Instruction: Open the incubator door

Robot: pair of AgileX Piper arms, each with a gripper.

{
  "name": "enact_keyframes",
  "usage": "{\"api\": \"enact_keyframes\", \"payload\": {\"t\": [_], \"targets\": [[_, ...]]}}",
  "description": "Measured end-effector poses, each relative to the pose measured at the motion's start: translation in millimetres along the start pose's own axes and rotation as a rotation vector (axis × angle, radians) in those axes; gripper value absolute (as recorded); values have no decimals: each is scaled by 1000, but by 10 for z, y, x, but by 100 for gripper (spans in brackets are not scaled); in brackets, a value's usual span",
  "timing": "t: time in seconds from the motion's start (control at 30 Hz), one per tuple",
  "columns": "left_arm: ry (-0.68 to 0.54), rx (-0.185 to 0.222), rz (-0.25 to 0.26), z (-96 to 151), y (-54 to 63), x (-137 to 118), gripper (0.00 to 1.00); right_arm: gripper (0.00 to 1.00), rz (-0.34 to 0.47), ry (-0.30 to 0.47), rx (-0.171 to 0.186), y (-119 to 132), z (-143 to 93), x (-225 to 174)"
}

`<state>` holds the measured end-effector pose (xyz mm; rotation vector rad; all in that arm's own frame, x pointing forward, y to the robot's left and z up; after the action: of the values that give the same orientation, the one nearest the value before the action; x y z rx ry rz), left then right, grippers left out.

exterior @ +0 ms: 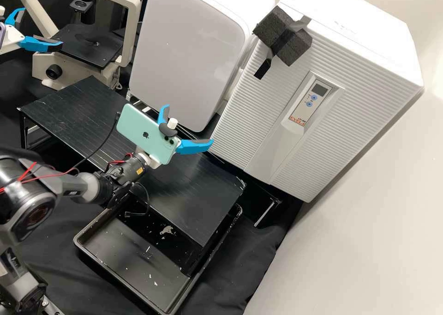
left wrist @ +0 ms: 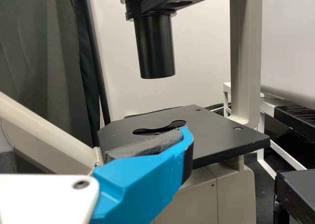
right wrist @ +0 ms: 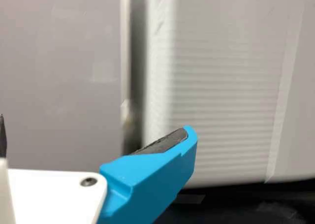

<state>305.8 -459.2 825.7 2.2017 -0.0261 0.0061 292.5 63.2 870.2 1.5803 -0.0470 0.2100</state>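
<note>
My right gripper [exterior: 188, 124] stands open in the high view over the black rack, left of the incubator, its fingers spread and nothing between them. The white incubator [exterior: 369, 38] has a shut, ribbed door [exterior: 258, 107] with a control panel [exterior: 310, 102]. Black foam [exterior: 284, 35] is taped at the door's upper left edge, apart from the gripper. In the right wrist view, the ribbed door [right wrist: 226, 101] lies beyond my right gripper [right wrist: 96, 130]. Farther left, my left gripper [exterior: 41, 27] is open beside the microscope; the left wrist view shows this gripper [left wrist: 93, 140] before the stage [left wrist: 221, 135].
A white cabinet [exterior: 189, 47] stands close beside the incubator, with a narrow gap between them. A black rack [exterior: 198, 190] stands below, partly over a black tray [exterior: 124, 282]. The microscope [exterior: 129, 28] is at the back left. A phone [exterior: 143, 130] is mounted on the right arm.
</note>
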Motion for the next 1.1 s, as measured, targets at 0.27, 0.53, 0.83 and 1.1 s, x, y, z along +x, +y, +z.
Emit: {"api": "enact_keyframes", "payload": {"t": [0.27, 0.53, 0.83, 1.1], "targets": [[0, 0, 0, 0, 0, 0, 100, 100, 325, -24, 99, 546, -321, 112], [0, 0, 0, 0, 0, 0, 100, 100, 438, -80, 93, 674, -555, 315], [0, 0, 0, 0, 0, 0, 100, 100, 478, -127, 43, 704, -618, 577], [0, 0, 0, 0, 0, 0, 100, 100, 459, -132, 5, 678, -655, 643]]}}
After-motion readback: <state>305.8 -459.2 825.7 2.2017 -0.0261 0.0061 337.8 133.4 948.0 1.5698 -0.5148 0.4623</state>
